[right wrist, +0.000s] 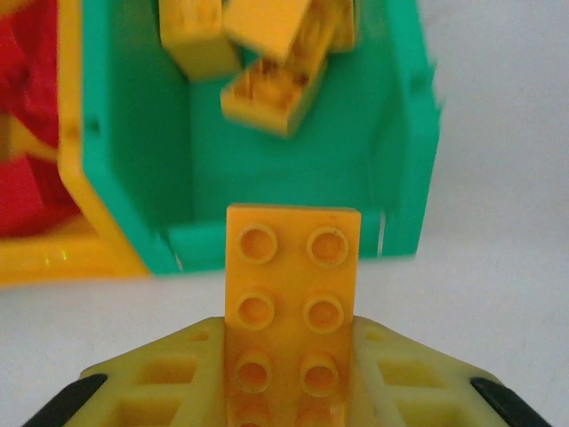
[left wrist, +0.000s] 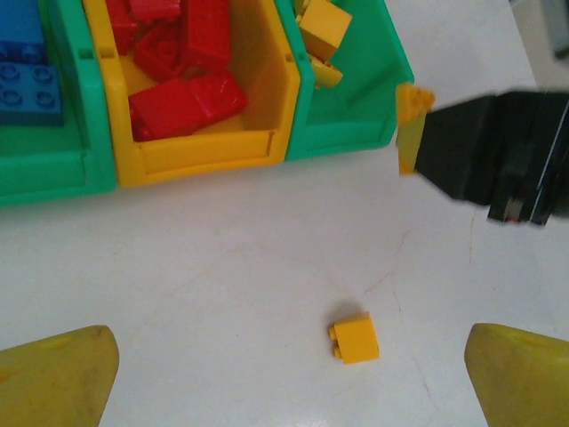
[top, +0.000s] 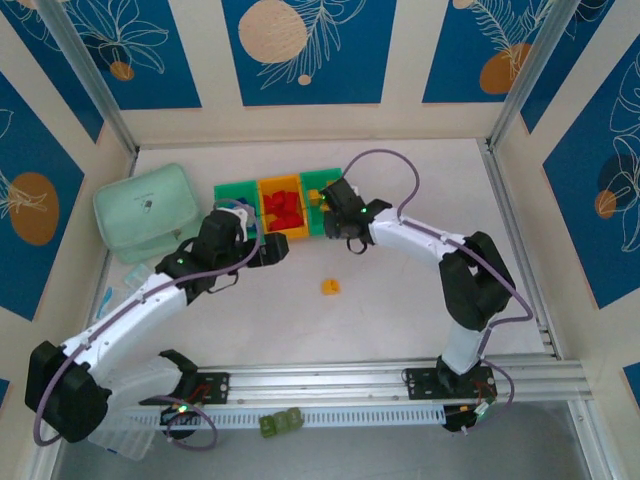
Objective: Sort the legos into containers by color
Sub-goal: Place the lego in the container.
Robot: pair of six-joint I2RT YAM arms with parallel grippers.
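Three containers stand in a row: a left green bin (top: 236, 192) with blue legos (left wrist: 22, 71), an orange bin (left wrist: 204, 151) with red legos (left wrist: 178, 98), and a right green bin (right wrist: 133, 160) with yellow legos (right wrist: 267, 80). My right gripper (right wrist: 292, 374) is shut on a yellow-orange lego (right wrist: 292, 285), held just in front of the right green bin's near wall. My left gripper (left wrist: 289, 374) is open above the table, nothing between its fingers (left wrist: 53, 374). A small yellow lego (left wrist: 356, 339) lies loose on the table below it, nearer the right finger.
A mint-green plastic tub stands left of the bins. An olive-green blocky piece (top: 281, 422) rests on the near rail. Both arms crowd the space in front of the bins; the loose yellow lego (top: 331, 286) sits on open table between them.
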